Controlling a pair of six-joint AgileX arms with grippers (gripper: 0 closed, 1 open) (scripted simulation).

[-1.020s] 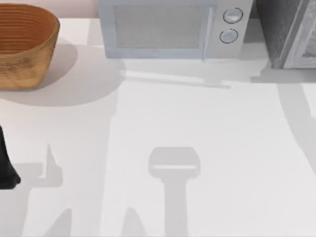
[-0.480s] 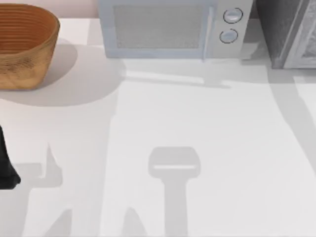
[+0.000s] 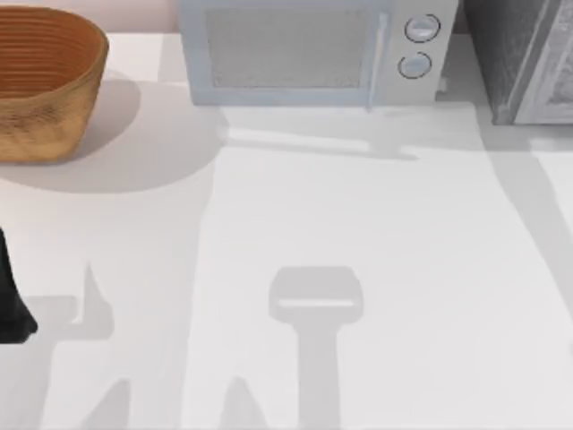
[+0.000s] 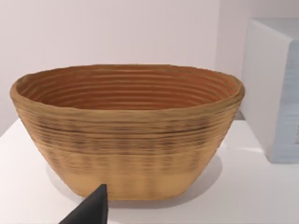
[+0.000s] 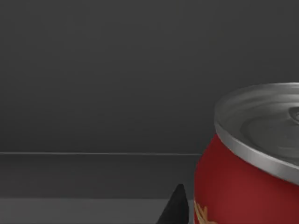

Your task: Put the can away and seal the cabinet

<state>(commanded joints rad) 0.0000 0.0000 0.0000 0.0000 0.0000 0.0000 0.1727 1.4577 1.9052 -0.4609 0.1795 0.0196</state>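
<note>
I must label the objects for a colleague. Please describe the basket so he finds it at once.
Start at the white microwave along the table's far edge. To its left stands the basket, a brown woven bowl with ribbed walls, the one warm-coloured thing there.

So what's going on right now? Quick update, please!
Left arm parked at table's left edge. Small red can with silver top upright inside dark grey cabinet. No obstruction seen.

Red can (image 5: pixel 243 186), silver top; ribbed tan basket (image 3: pixel 40 85).
</note>
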